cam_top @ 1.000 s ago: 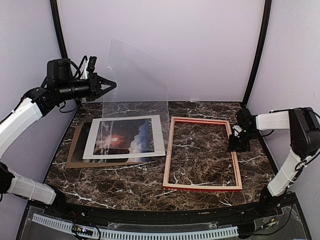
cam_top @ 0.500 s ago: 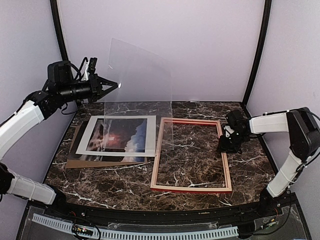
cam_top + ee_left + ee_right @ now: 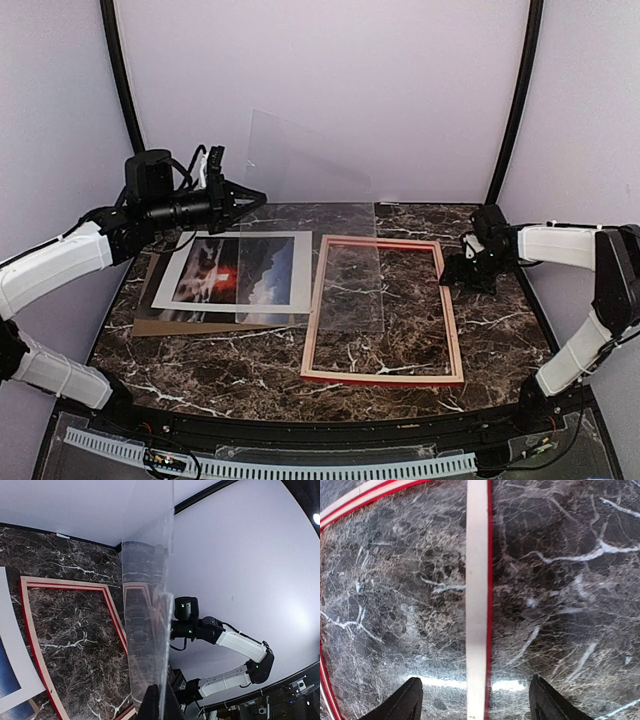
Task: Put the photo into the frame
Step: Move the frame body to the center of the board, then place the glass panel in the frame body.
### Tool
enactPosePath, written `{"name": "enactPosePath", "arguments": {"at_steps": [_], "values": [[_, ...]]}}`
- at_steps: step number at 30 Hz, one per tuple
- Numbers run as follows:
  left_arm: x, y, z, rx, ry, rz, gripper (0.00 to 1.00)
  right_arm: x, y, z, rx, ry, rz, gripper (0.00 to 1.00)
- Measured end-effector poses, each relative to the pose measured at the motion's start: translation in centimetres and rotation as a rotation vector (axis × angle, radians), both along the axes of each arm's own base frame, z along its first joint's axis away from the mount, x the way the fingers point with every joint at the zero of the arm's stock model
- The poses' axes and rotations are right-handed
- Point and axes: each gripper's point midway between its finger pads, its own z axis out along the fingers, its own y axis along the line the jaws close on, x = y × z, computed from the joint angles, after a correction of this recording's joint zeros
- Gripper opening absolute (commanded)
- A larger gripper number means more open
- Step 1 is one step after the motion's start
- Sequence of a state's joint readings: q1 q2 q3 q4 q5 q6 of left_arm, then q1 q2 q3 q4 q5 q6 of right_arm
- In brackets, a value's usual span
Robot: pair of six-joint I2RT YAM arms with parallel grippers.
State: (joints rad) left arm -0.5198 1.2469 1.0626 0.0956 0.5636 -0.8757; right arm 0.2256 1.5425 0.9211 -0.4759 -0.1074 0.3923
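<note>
Dark marble bench (image 3: pixel 250 370), white-veined. At left, white mat border (image 3: pixel 177 275) lying on brown cardboard backing board (image 3: pixel 160 325). Clear sheet (image 3: pixel 310 190) raised above bench, tilted. Lilac walls (image 3: pixel 400 80), black corner poles (image 3: pixel 515 100).

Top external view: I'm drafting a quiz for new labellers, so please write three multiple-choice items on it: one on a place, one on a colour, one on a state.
1. Where does the frame lie from the photo?
A. On top of it.
B. Beside it, toward the right arm.
C. Propped against the back wall.

2. What colour is the mat around the photo?
A. White.
B. Black.
C. Green.

3. How is the clear pane?
A. Flat inside the frame.
B. Lying flat on the photo.
C. Held up on edge by the left gripper.

Answers:
1 B: the frame lies flat on that side of the print.
2 A: a white border rims the dark picture.
3 C: the gripper pinches the pane's edge and the pane stands up in the air.
</note>
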Motion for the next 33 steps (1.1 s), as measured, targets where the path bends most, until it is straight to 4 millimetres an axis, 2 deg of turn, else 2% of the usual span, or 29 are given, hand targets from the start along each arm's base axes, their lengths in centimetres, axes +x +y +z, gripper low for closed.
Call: {"name": "enactPosePath", "arguments": {"at_steps": [3, 8, 14, 18, 23, 27, 29, 33], "values": [[-0.2, -2.3, -0.7, -0.030, 0.029, -0.030, 0.00, 0.6, -1.7, 0.6, -0.001, -0.018, -0.031, 0.75], [-0.4, -6.6, -2.4, -0.081, 0.102, -0.086, 0.00, 0.6, -4.6, 0.4, -0.015, -0.003, -0.078, 0.76], [-0.8, -12.1, -6.6, -0.103, 0.209, -0.149, 0.00, 0.7, -7.0, 0.9, -0.015, -0.001, -0.119, 0.76], [-0.2, -15.1, -9.7, -0.107, 0.266, -0.172, 0.00, 1.3, -8.6, 2.6, -0.006, -0.049, -0.158, 0.76], [1.3, -16.8, -14.7, -0.100, 0.344, -0.147, 0.00, 1.5, -9.0, 3.4, 0.008, -0.070, -0.168, 0.76], [2.5, -17.6, -19.8, -0.044, 0.409, -0.112, 0.00, 1.5, -8.6, 3.4, 0.025, -0.069, -0.157, 0.76], [2.9, -17.8, -21.5, -0.020, 0.429, -0.099, 0.00, 1.6, -8.5, 3.3, 0.030, -0.066, -0.155, 0.76], [3.2, -17.8, -23.0, 0.016, 0.435, -0.090, 0.00, 1.6, -8.4, 3.0, 0.036, -0.057, -0.152, 0.75]]}}
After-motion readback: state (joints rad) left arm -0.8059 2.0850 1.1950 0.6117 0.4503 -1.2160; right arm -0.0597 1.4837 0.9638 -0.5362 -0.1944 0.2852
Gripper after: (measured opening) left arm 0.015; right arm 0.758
